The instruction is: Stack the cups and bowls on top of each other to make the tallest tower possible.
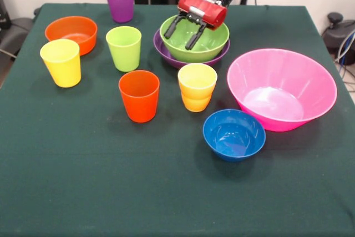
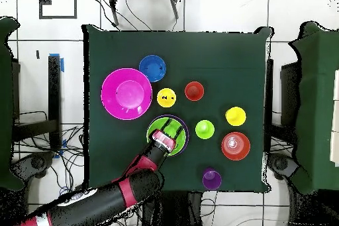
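Note:
My gripper (image 1: pixel 179 41) (image 2: pixel 175 129) is open, its black fingers spread over the inside of the lime green bowl (image 1: pixel 213 40) (image 2: pixel 157 129), with nothing between them. That bowl sits nested in the purple bowl (image 1: pixel 166 54). A yellow-orange cup (image 1: pixel 197 86) and an orange-red cup (image 1: pixel 138 95) stand upright in front of them. Further left are the lime green cup (image 1: pixel 124 48), the yellow cup (image 1: pixel 61 62) and the orange bowl (image 1: pixel 72 33). The purple cup (image 1: pixel 120 1) stands at the far edge. The large pink bowl (image 1: pixel 281 90) and small blue bowl (image 1: pixel 233 134) lie to the right.
Everything rests on a dark green tablecloth (image 1: pixel 83 181). My red and black arm (image 2: pixel 112 197) reaches in over the table edge. Chairs and cables surround the table on the tiled floor.

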{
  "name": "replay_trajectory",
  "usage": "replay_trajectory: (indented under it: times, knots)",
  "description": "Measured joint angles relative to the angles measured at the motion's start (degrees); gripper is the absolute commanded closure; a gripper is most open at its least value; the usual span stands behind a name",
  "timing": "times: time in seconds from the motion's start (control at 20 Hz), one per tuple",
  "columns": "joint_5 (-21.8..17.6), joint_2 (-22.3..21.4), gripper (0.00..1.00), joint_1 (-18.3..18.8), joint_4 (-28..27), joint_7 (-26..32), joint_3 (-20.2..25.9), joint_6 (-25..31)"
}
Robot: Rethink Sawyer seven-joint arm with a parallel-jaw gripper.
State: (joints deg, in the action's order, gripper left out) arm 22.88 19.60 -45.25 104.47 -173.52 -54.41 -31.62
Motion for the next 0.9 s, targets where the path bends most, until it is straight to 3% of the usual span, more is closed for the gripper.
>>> replay_trajectory:
  times: [0.5,0.8,0.9]
  knots:
    - [-4.25,-2.74,0.00,2.23,0.01,0.00,1.01,-0.86]
    - [-9.11,-4.60,0.00,4.55,0.02,0.00,1.91,-1.21]
    - [-13.27,-6.35,0.00,6.45,0.05,0.00,2.47,-1.56]
